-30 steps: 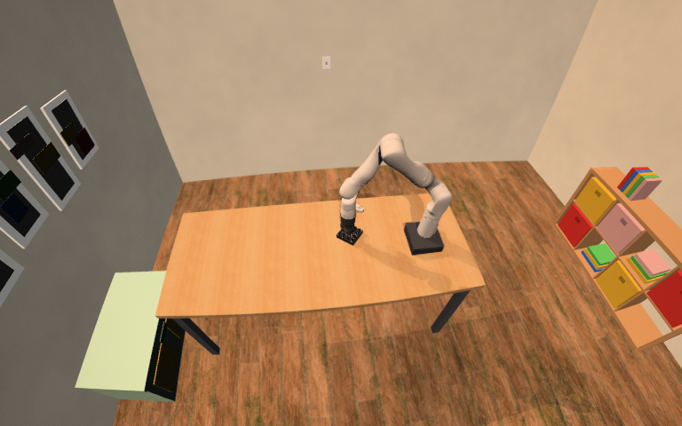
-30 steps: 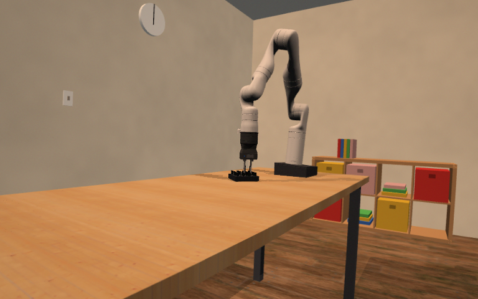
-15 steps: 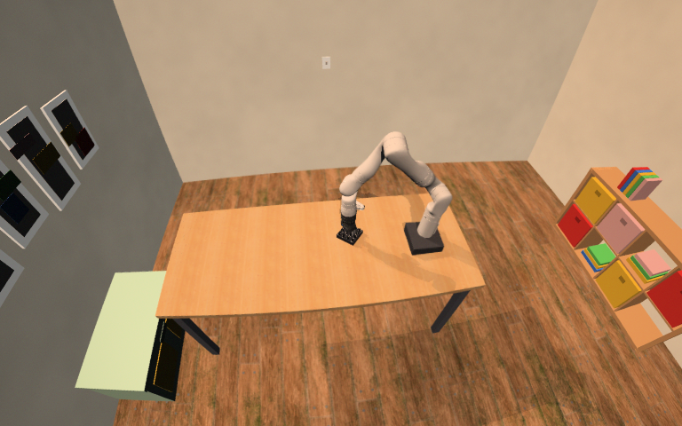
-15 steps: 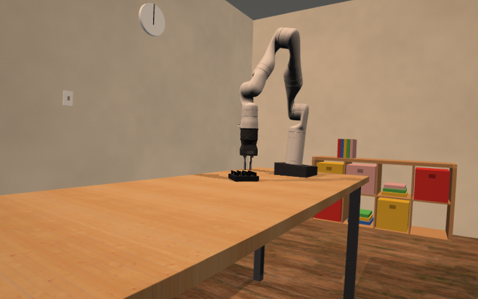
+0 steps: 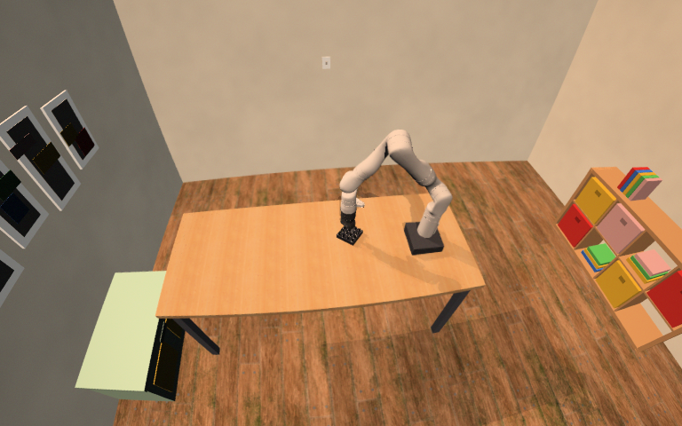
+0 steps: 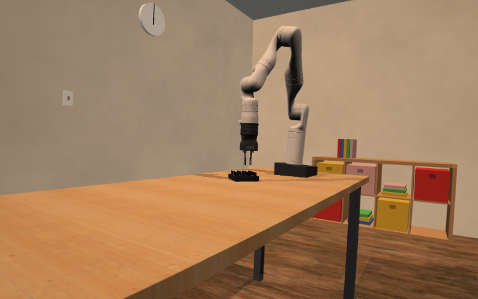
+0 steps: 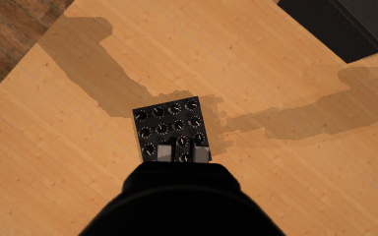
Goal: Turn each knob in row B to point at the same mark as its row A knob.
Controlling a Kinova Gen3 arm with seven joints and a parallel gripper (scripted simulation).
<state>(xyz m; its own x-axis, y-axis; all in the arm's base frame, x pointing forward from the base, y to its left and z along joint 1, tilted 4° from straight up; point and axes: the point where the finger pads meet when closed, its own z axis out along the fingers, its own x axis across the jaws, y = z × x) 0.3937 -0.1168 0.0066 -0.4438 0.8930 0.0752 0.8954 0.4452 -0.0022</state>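
The black knob box (image 7: pixel 171 129) stands on its feet on the wooden table, with several small black knobs in rows, each with a white line. It also shows in the top view (image 5: pixel 349 234) and the exterior view (image 6: pixel 243 175). My gripper (image 7: pixel 182 146) hangs straight down over the knobs of the box. Its two grey fingers stand apart, with a knob showing between them from above. In the exterior view the fingertips (image 6: pixel 248 161) are a little above the knobs and touch nothing. The printed names and marks are too small to read.
The arm's black base (image 5: pixel 423 238) sits on the table to the right of the box, also in the wrist view's top right corner (image 7: pixel 330 25). A shelf with coloured bins (image 5: pixel 623 251) stands on the floor at the right. A pale green cabinet (image 5: pixel 125 336) is by the table's left end.
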